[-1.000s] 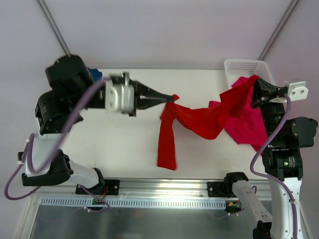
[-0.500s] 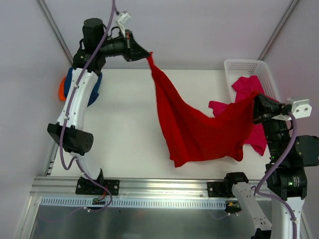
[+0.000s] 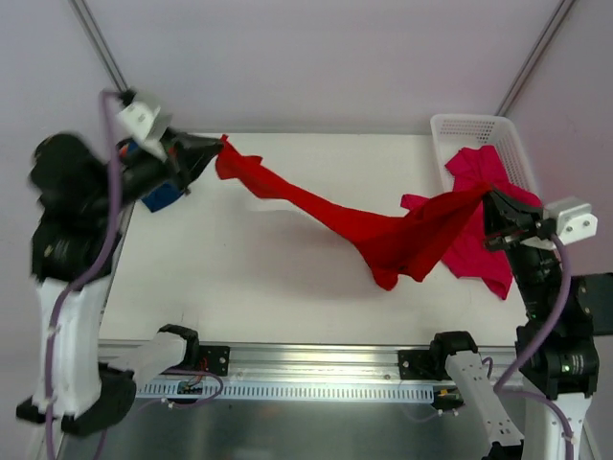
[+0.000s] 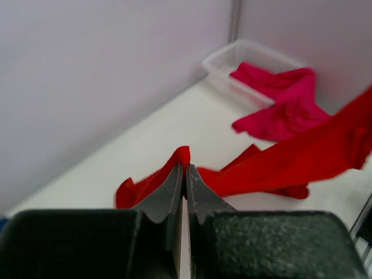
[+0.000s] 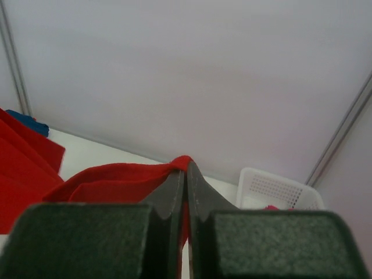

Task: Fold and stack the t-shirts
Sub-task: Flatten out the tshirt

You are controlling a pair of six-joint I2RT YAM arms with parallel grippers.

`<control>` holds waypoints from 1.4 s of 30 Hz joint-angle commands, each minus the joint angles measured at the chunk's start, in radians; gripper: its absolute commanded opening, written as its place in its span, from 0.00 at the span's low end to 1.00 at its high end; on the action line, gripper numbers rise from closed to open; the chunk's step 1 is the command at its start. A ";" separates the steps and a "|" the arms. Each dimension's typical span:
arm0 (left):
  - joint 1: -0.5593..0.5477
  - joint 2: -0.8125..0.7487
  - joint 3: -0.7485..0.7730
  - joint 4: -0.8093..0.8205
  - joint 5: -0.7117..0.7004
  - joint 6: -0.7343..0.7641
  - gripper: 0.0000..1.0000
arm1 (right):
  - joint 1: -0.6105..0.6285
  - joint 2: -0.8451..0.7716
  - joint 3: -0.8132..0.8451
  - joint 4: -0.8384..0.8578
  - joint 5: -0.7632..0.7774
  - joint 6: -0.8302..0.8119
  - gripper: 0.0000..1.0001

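**Operator:** What does the overhead view give me?

**Spotter:** Your left gripper (image 3: pixel 218 147) is clenched on one end of the red t-shirt (image 3: pixel 364 225) and your right gripper (image 3: pixel 488 197) on the other. The cloth runs between them as a twisted band and sags over the table (image 3: pixel 239 287); I cannot tell whether the low fold touches it. The magenta-pink t-shirt (image 3: pixel 474 257) lies just under your right gripper, spilling from the basket (image 3: pixel 460 125) beyond it. The navy blue t-shirt (image 3: pixel 161 196) sits just beside your left gripper.

**Operator:** Left wrist?

**Spotter:** The jaws are pressed together and only a small red peak shows past the tips. I judge that a thin bite, so pull smoothly.

**Operator:** Right wrist?

**Spotter:** It is the same: the jaws are shut on a red edge, and the cloth falls away to the left of the fingers.

**Operator:** And the move?

**Spotter:** Draw the grippers apart evenly until the twist opens. Then lower both together, well apart from the pink shirt.
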 commanded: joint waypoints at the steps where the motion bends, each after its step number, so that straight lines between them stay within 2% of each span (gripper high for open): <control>1: -0.063 -0.176 -0.036 0.042 0.019 0.075 0.00 | 0.001 -0.074 0.107 0.061 -0.138 -0.048 0.01; 5: -0.065 -0.346 -0.022 0.042 0.080 0.052 0.00 | 0.001 -0.124 0.176 0.093 -0.248 -0.008 0.00; 10: -0.066 -0.426 0.040 0.042 0.181 0.017 0.00 | 0.001 -0.123 0.291 0.115 -0.341 0.018 0.00; 14: -0.066 -0.462 0.047 0.043 0.163 0.031 0.00 | 0.001 -0.106 0.394 0.104 -0.362 -0.008 0.01; 17: -0.065 -0.475 -0.001 0.042 0.120 0.054 0.00 | 0.001 -0.077 0.469 0.058 -0.332 -0.048 0.01; 22: -0.077 -0.477 -0.068 0.052 0.034 0.106 0.00 | 0.003 0.003 0.497 0.023 -0.154 -0.099 0.01; 26: -0.117 -0.451 -0.146 0.082 -0.110 0.150 0.00 | 0.003 0.128 0.491 0.023 -0.054 -0.129 0.01; 28: -0.126 -0.428 -0.200 0.111 -0.145 0.183 0.00 | 0.001 0.213 0.454 0.035 -0.052 -0.114 0.01; 30: -0.134 -0.416 -0.263 0.198 -0.242 0.219 0.00 | 0.001 0.271 0.387 0.107 -0.054 -0.079 0.01; 33: -0.132 -0.383 -0.454 0.313 -0.392 0.265 0.00 | 0.003 0.341 0.201 0.253 -0.043 -0.027 0.00; 35: -0.132 -0.326 -0.519 0.419 -0.491 0.298 0.00 | 0.001 0.391 0.082 0.356 -0.040 -0.008 0.01; 38: -0.120 -0.223 -0.637 0.552 -0.562 0.327 0.00 | 0.001 0.523 -0.043 0.467 -0.034 0.015 0.00; 40: -0.094 -0.160 -0.715 0.670 -0.561 0.322 0.00 | 0.001 0.660 -0.096 0.536 -0.023 0.022 0.00; 42: -0.033 -0.033 -0.746 0.710 -0.553 0.275 0.00 | 0.001 0.768 -0.104 0.573 -0.025 0.029 0.00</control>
